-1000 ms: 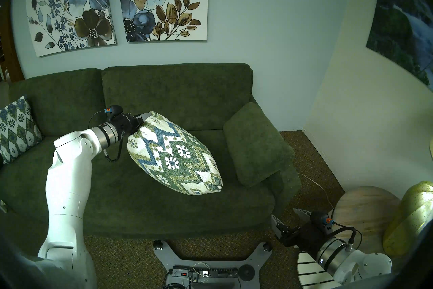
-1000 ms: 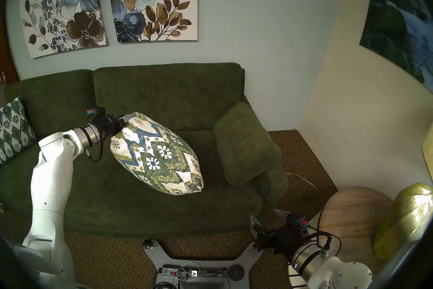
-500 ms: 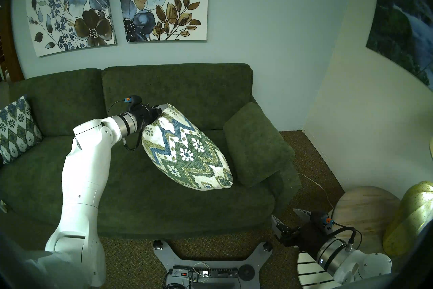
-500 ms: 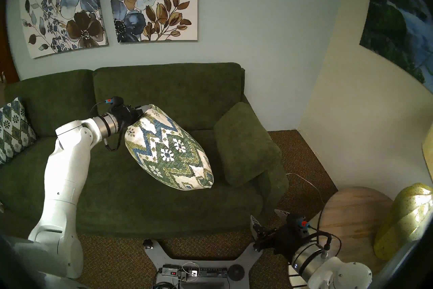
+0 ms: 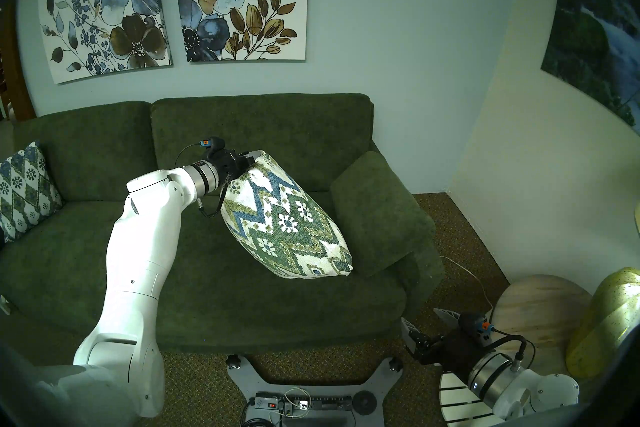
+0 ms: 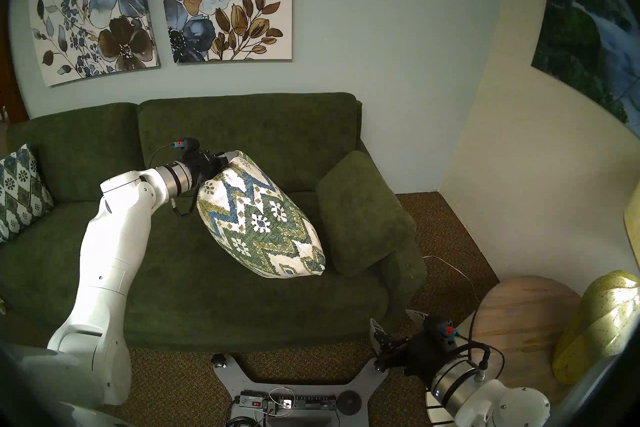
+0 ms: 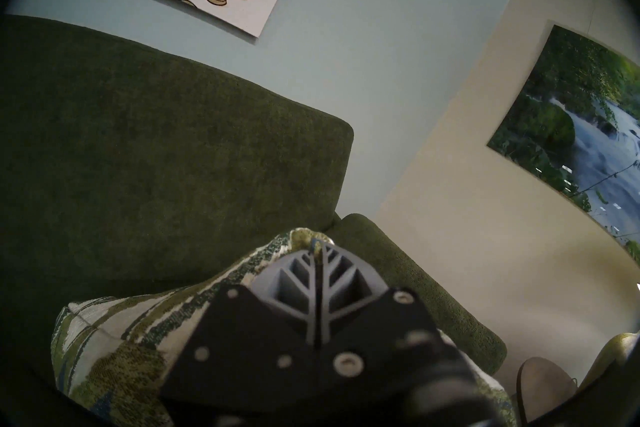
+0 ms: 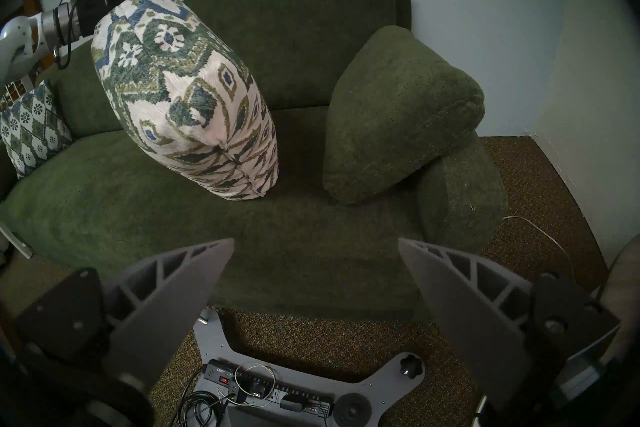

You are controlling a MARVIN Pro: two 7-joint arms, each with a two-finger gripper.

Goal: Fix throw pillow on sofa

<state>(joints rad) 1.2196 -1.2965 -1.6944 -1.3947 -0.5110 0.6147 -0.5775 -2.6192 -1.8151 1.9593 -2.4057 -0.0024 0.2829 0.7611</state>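
A: Hanging from the left tool (image 5: 250, 157), is that the pillow (image 5: 285, 223)?
B: Yes. The left tool is clenched on the pillow's top corner; the wrist view shows its two fingers (image 7: 304, 280) pressed together over the fabric. The pillow tilts down to the right above the sofa (image 5: 86, 263) seat, over the right half.
A: Does it touch the seat?
B: Its lower corner looks at or just above the seat; I cannot tell which.
A: What is beside it?
B: A plain green cushion (image 5: 379, 213) leaning on the sofa's right arm, just beside the pillow's lower end. From the right wrist a gap shows between them.
A: The right tool (image 5: 424, 320)?
B: Released, fingers wide apart, low in front of the sofa's right corner, well apart from the pillow.
A: Anything at the far left?
B: A diamond-pattern pillow (image 5: 24, 190) propped against the left end.
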